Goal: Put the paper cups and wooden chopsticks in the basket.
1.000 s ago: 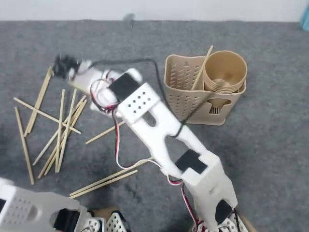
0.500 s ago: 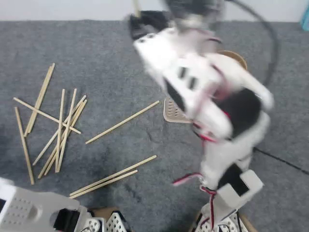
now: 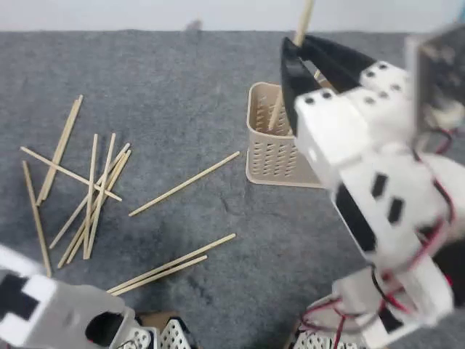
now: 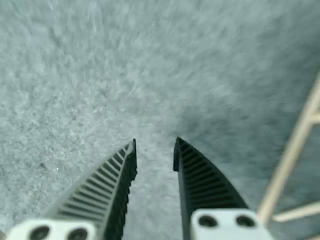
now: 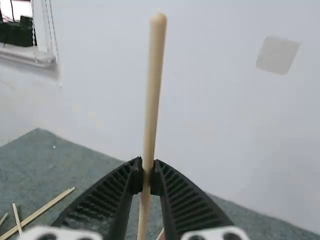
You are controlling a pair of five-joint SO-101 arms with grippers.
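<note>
We see the grey counter (image 3: pixel 182 87) with the basket (image 3: pixel 272 156) standing toward its far side. Our right gripper (image 5: pixel 145 172) hangs above the basket, pinched tight on one chopstick (image 5: pixel 152 95) held nearly upright, its lower end at the basket's opening. Our left gripper (image 4: pixel 155 145) sits low over the counter, partly open and holding nothing. The loose chopsticks (image 3: pixel 87 189) lie scattered, one reaching almost to the basket

One wooden chopstick (image 5: pixel 152 90) is standing upright, clamped in the right gripper (image 5: pixel 144 172) over the beige perforated basket (image 3: pixel 270 149). Another chopstick (image 3: pixel 277 109) is leaning inside the basket. Loose chopsticks (image 3: pixel 87 189) are lying scattered on the grey desk (image 3: pixel 182 87), one reaching almost to the basket.
</note>
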